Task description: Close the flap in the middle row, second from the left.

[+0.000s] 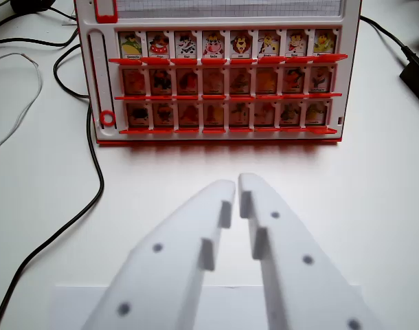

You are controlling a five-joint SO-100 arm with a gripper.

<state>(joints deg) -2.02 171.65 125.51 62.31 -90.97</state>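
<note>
Flap [161,82] upright in board [216,75]; fingers [237,184] nearly closed.

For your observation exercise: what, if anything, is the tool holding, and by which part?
Nothing. The tool is nearly closed with only a bare gap, well short of the game board.

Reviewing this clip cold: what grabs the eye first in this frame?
The white gripper fills the lower middle, its tips nearly touching, hovering over the bare white table. Beyond it, at the top, lies the red-and-white game board with three rows of animal picture flaps. Black cables trail down the left.
</note>
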